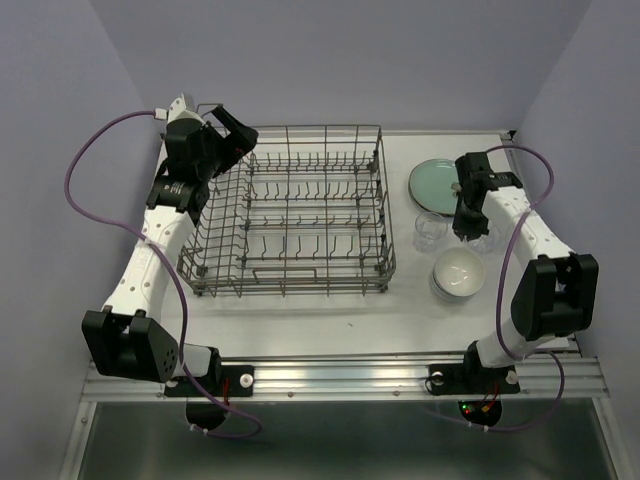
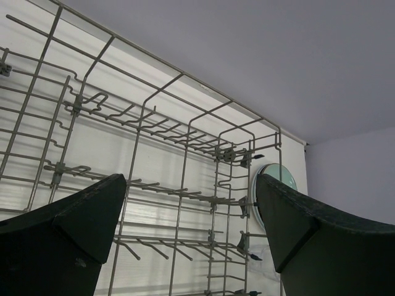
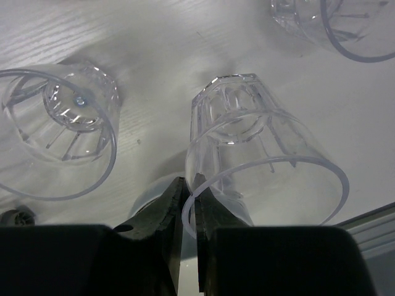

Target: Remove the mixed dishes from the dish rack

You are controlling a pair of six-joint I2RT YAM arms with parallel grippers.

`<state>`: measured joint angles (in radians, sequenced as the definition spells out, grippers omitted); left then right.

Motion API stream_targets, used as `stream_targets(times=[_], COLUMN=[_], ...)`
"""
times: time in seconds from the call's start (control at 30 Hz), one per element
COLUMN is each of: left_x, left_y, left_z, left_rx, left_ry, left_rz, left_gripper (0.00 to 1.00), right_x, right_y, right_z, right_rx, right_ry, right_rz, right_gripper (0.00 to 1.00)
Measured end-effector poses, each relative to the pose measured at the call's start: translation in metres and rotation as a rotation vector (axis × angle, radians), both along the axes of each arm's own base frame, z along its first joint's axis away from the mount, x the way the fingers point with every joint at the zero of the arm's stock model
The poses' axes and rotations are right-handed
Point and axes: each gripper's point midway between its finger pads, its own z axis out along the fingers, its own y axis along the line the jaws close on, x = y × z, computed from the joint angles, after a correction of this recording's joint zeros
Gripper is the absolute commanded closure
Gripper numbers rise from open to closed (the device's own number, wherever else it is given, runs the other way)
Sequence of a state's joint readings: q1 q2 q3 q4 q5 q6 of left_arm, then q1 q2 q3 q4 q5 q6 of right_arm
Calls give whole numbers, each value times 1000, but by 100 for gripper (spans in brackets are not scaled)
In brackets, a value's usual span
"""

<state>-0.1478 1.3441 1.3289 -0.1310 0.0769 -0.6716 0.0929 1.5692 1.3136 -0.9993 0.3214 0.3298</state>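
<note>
Your right gripper pinches the rim of a small clear drinking glass, its fingers drawn narrow on either side of the wall, as the glass stands mouth-up on the white table. A second clear glass stands to its left and a third clear glass beyond it. Seen from above, the glasses sit between a pale green round plate and a stack of white round bowls, all outside the large grey wire dish rack, to its right. Your left gripper hangs at the rack's far left corner, fingers spread wide and holding nothing.
</note>
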Motion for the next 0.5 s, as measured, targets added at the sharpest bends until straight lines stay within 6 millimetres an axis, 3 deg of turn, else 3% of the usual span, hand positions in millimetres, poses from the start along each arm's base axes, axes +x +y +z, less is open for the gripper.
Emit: stream_targets(times=[0.27, 0.5], left_x=[1, 2], left_y=[7, 11], left_z=[-1, -2], left_rx=[9, 18], left_ry=[1, 3], left_rz=[20, 41], left_gripper=[1, 1], right_x=[5, 3], right_y=[-9, -14], right_z=[-32, -44], right_rx=[46, 92], right_ry=[34, 42], right_rz=[-39, -66], right_gripper=[96, 89])
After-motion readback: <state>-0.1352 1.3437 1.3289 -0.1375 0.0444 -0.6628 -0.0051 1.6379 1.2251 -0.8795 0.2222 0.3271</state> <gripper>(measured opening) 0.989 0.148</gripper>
